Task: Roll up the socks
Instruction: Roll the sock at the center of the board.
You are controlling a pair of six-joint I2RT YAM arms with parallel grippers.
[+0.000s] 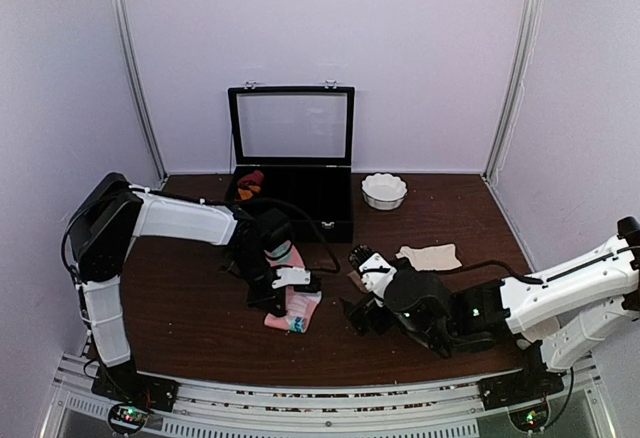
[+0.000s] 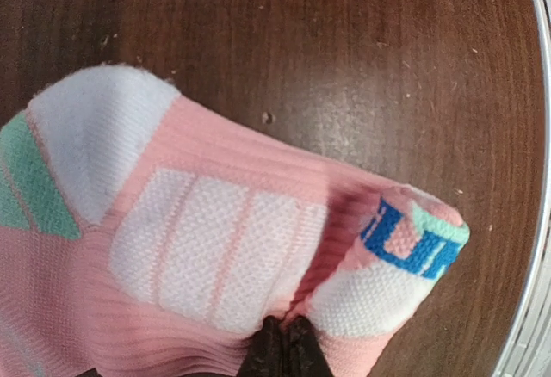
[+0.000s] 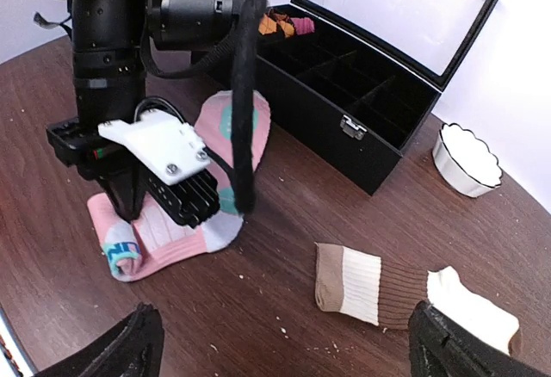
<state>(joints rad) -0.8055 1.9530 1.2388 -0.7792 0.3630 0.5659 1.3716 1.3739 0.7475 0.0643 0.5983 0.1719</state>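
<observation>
Blue block lettering (image 2: 413, 244) is showing on the folded end of the pink sock (image 2: 215, 248). In the left wrist view it is sitting just ahead and to the right of the left gripper (image 2: 280, 355). It is running across a pink band edged in mint. The fold is cutting the word short: a "U" is reading clearly, while the strokes on either side are staying unclear. In the right wrist view the same blue letters are peeking out just below the left gripper, too small to read.
</observation>
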